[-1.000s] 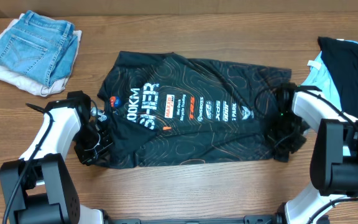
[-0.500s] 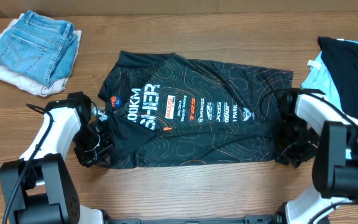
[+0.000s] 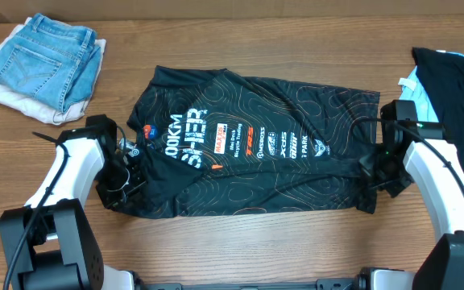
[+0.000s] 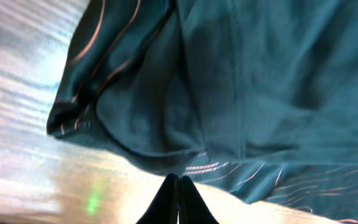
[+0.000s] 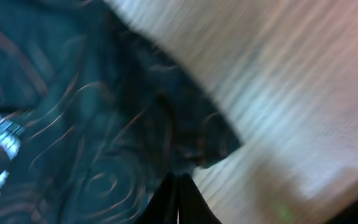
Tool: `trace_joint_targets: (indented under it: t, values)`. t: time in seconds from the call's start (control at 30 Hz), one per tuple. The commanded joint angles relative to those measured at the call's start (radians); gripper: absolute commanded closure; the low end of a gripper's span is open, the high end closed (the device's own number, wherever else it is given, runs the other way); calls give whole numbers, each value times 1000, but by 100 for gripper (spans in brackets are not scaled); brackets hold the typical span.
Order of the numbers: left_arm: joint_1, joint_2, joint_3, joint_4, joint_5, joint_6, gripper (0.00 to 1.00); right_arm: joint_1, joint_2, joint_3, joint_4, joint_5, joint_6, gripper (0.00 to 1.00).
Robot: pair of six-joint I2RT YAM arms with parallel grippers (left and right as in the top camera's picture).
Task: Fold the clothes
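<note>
Wooden counter [image 3: 240,246], black jersey [image 3: 248,145] spread flat right of folded jeans [image 3: 55,60]. Left gripper [image 4: 178,190] clenched empty above edge nearer jeans, right gripper [image 5: 178,186] clenched empty above cloth near corner farthest from jeans. Likely hazard: thin pinch slipping free under uneven pull, bunching cloth.

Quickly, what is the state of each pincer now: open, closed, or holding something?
Left pincer: closed, holding nothing, just above the hem of the jersey.
Right pincer: closed, holding nothing, raised above the jersey.

Black, perhaps dark-teal jersey [image 3: 256,173]: orange contour lines, white lettering.
</note>
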Motion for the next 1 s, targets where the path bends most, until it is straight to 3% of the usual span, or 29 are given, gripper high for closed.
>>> trace_joint_targets:
  t: [0.0, 0.47, 0.97]
  values:
    - [-1, -13, 19, 19, -13, 26, 96, -4, -2, -35, 38, -109, -93, 95]
    - [0, 5, -68, 74, 69, 30, 96, -4, -2, -289, 291, -201, -88, 91]
    - [3, 5, -278, 189, 100, -80, 96, -4, -2, -351, 245, -163, 82, 94]
